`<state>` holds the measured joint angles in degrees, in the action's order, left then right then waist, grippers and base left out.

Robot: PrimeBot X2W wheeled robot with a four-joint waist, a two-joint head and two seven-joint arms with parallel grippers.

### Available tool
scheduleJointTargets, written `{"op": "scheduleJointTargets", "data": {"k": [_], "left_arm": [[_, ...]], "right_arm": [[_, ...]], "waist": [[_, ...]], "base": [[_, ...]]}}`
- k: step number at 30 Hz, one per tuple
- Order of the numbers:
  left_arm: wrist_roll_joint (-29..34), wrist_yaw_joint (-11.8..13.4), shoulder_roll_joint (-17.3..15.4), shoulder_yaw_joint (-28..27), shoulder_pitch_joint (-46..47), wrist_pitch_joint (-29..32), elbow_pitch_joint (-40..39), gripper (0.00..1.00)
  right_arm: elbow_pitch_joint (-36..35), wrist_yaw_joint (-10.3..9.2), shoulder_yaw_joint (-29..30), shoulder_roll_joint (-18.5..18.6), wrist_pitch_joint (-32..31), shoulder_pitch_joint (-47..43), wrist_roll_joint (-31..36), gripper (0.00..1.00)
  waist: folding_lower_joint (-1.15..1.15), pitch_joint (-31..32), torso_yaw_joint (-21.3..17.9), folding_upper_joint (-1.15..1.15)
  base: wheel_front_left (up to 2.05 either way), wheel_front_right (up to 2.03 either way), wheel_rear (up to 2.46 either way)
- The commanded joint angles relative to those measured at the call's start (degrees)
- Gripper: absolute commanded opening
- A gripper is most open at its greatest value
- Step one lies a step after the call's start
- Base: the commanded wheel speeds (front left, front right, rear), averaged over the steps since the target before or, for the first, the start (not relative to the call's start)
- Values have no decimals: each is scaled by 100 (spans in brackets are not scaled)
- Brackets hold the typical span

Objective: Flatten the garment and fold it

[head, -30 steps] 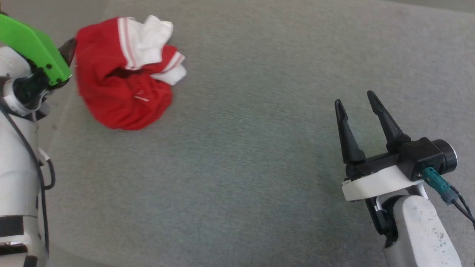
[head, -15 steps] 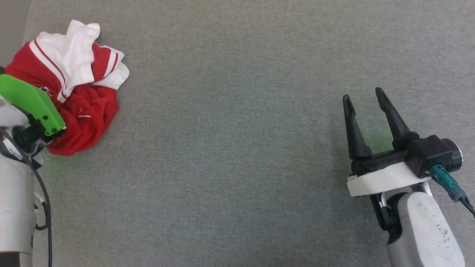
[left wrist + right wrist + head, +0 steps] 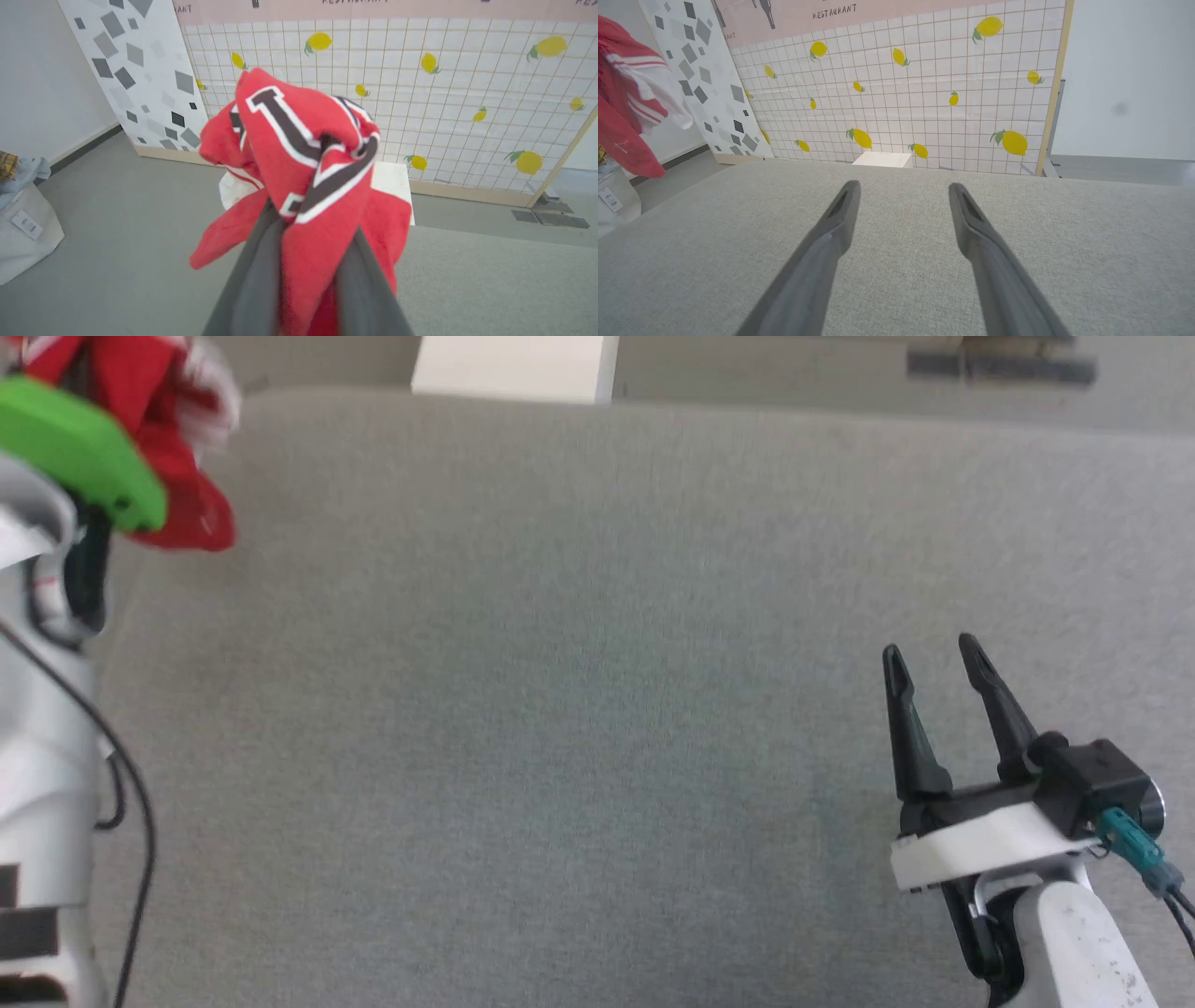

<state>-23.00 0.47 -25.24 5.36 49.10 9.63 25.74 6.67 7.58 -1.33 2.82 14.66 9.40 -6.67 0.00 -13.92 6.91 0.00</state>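
Observation:
The garment (image 3: pixel 303 154), red with black-and-white lettering, hangs bunched in the air, and my left gripper (image 3: pixel 313 219) is shut on it with red cloth pinched between the two dark fingers. In the head view the garment (image 3: pixel 182 490) is at the top left, raised above the grey table (image 3: pixel 560 709), partly behind the green cover (image 3: pixel 79 453) on my left wrist. The right wrist view catches its red body and white sleeve (image 3: pixel 630 107) at the left edge. My right gripper (image 3: pixel 931 649) hovers open over the table at the lower right, nothing between its fingers (image 3: pixel 831 233).
A white box (image 3: pixel 513 369) stands just beyond the table's far edge. Behind it is a tiled wall panel with lemons (image 3: pixel 924 93). A white bag (image 3: pixel 23 224) lies on the floor to the left.
My left gripper has shut on the garment and lifted it off the table. The head camera has tilted, so the far edge now shows. The right gripper stays open.

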Motion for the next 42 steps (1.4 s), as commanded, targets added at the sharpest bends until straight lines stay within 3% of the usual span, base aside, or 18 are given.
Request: {"op": "scheduleJointTargets", "data": {"k": [1, 9, 13, 14, 18, 25, 31, 32, 33, 34, 38, 42], "left_arm": [[114, -71, 110, 133, 168, -220, -90, 0], [279, -322, 760, 744, 370, -935, -335, 0], [227, -420, 1216, 1112, 219, -984, -368, 0], [101, -502, 1468, 1302, 48, -920, -315, 0], [-108, -624, 1822, 1708, -399, -714, -86, 0], [-320, -706, 2025, 2526, -1319, 562, 829, 0], [-562, -743, 2006, 2902, -1776, 1781, 1389, 0], [-622, -738, 2010, 2903, -1827, 1919, 1428, 4], [-675, -717, 2016, 2899, -1873, 2034, 1442, 60], [-721, -706, 2024, 2883, -1903, 2074, 1423, 100], [-878, -579, 2061, 2704, -1987, 1784, 1091, 100], [-909, -501, 2059, 2468, -2056, 970, 480, 100]], "right_arm": [[-23, -9, 42, 6, 33, -93, -38, 100], [-5, -9, 50, 6, 33, -350, -43, 100], [-4, -9, 67, 6, 33, -428, -12, 100], [-15, -9, 42, 6, 33, -441, -11, 100], [-65, -9, 38, 6, 6, -486, -1, 100], [-134, -9, 47, 6, -64, -547, 18, 100], [-137, -9, 33, 6, -117, -627, 18, 100], [-139, -9, 32, 6, -130, -644, 20, 100], [-145, -9, 32, 6, -145, -662, 23, 100], [-152, -9, 30, 6, -158, -673, 26, 100], [-203, -9, 20, 6, -196, -685, 38, 100], [-238, -9, 22, 6, -201, -657, 36, 100]], "waist": [[0, 685, -128, 0], [0, 1080, -784, 0], [0, 1152, -1130, 0], [0, 1166, -1330, 0], [0, 1142, -1701, 0], [0, 1061, -2188, 0], [0, 1058, -2287, 0], [0, 1066, -2273, 0], [0, 1074, -2243, 0], [0, 1082, -2212, 0], [0, 1107, -2011, 0], [0, 1147, -1768, 0]], "base": [[0, 0, 0], [0, 0, 0], [0, 0, 0], [0, 0, 0], [0, 0, 0], [0, 0, 0], [0, 0, 0], [0, 0, 0], [0, 0, 0], [0, 0, 0], [0, 0, 0], [0, 0, 0]]}}
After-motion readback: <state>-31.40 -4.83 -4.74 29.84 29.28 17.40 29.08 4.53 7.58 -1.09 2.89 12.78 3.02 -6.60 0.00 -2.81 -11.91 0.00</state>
